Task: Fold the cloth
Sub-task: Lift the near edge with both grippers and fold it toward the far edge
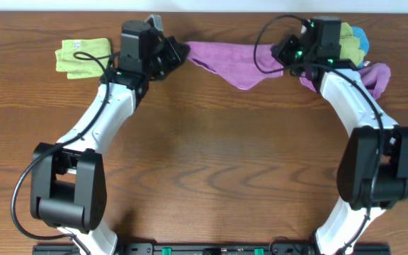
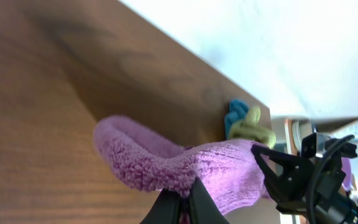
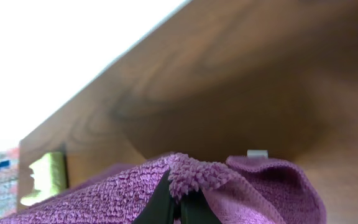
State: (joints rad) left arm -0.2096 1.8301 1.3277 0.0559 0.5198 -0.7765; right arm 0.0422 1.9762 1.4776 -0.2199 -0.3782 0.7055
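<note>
The purple-magenta cloth (image 1: 232,62) hangs stretched between my two grippers near the table's far edge, sagging to a point in the middle. My left gripper (image 1: 178,52) is shut on its left corner; in the left wrist view the cloth (image 2: 166,165) bunches over the black fingertips (image 2: 185,199). My right gripper (image 1: 280,54) is shut on the right corner; in the right wrist view the cloth (image 3: 247,186) folds over the fingertips (image 3: 179,202), and its small white tag (image 3: 257,153) shows at the edge.
A lime-green folded cloth (image 1: 82,57) lies at the far left. A second purple cloth (image 1: 378,76) lies rumpled at the far right, beside blue and yellow-green cloths (image 1: 353,39). The table's far edge runs just behind both grippers.
</note>
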